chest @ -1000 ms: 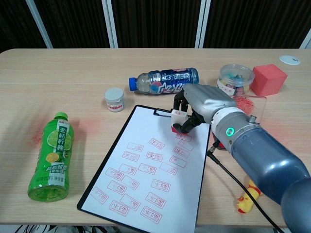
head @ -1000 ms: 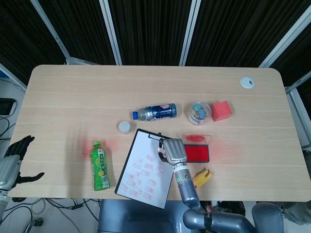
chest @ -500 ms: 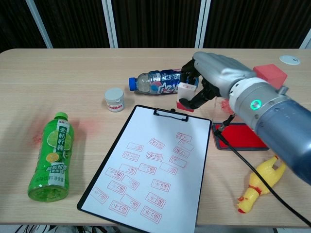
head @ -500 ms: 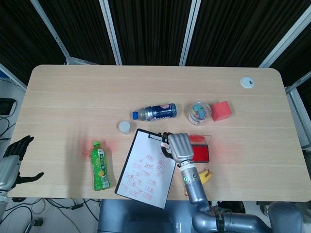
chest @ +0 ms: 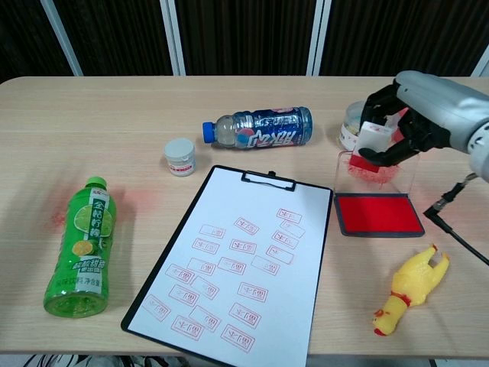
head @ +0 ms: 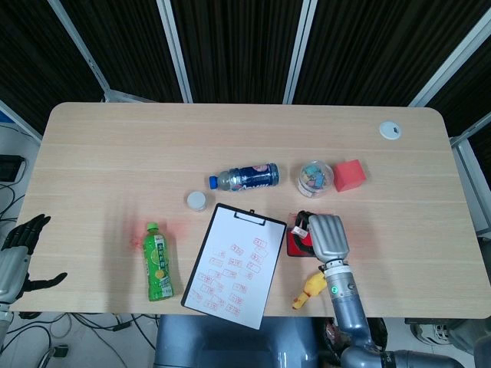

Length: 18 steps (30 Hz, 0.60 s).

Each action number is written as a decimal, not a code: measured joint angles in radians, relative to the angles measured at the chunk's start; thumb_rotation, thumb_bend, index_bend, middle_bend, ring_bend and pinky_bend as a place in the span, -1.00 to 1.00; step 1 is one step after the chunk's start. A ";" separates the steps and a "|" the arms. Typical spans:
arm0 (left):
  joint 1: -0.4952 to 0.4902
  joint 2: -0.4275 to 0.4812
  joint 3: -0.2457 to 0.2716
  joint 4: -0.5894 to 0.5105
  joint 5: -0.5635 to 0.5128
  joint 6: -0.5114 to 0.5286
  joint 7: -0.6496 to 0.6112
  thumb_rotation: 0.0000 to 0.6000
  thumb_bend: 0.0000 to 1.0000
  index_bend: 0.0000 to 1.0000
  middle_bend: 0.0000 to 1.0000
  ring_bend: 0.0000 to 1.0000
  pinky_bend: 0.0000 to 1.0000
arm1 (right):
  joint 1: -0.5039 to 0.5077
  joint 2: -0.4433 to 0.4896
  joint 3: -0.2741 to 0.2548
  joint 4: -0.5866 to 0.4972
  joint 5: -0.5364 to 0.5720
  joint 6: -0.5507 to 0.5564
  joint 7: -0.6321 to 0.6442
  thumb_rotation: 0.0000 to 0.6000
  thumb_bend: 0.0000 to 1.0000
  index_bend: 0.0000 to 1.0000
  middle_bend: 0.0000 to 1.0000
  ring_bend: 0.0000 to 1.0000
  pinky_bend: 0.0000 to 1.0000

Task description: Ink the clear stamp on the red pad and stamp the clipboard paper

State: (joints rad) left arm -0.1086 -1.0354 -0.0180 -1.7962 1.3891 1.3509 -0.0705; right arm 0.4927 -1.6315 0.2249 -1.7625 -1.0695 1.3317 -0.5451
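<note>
Right hand (chest: 416, 115) held the stamp (chest: 372, 143), fingers clamped on it, above the pad's (chest: 378, 214) 12 o'clock edge; it needed to drop flat onto the red, press evenly.

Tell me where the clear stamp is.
Chest view, right side: the clear stamp is held in the right hand, above the red pad, right of the clipboard.

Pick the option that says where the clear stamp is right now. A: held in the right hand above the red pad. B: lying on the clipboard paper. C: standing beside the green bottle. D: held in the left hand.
A: the right hand grips the clear stamp in the air over the far end of the red pad.
</note>
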 measured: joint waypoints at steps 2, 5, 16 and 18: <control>0.002 0.000 0.001 0.001 0.003 0.004 0.000 1.00 -0.98 -1.00 -1.00 -1.00 -1.00 | -0.017 0.015 -0.006 0.009 0.000 0.001 0.037 1.00 0.24 0.94 0.66 0.73 0.71; 0.004 -0.001 0.001 0.001 0.006 0.008 0.001 1.00 -0.98 -1.00 -1.00 -1.00 -1.00 | -0.041 0.036 -0.016 0.035 0.002 0.000 0.088 1.00 0.21 0.94 0.65 0.71 0.70; 0.012 -0.014 0.004 0.007 0.017 0.026 0.028 1.00 -0.98 -1.00 -1.00 -1.00 -1.00 | -0.088 0.028 -0.014 0.203 0.051 -0.047 0.262 1.00 0.08 0.94 0.58 0.67 0.67; 0.012 -0.016 0.004 0.006 0.015 0.026 0.036 1.00 -0.98 -1.00 -1.00 -1.00 -1.00 | -0.091 0.019 -0.013 0.240 0.056 -0.057 0.272 1.00 0.04 0.94 0.57 0.66 0.67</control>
State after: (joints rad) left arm -0.0968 -1.0510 -0.0139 -1.7901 1.4043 1.3770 -0.0347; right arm 0.4018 -1.6129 0.2124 -1.5220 -1.0138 1.2751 -0.2734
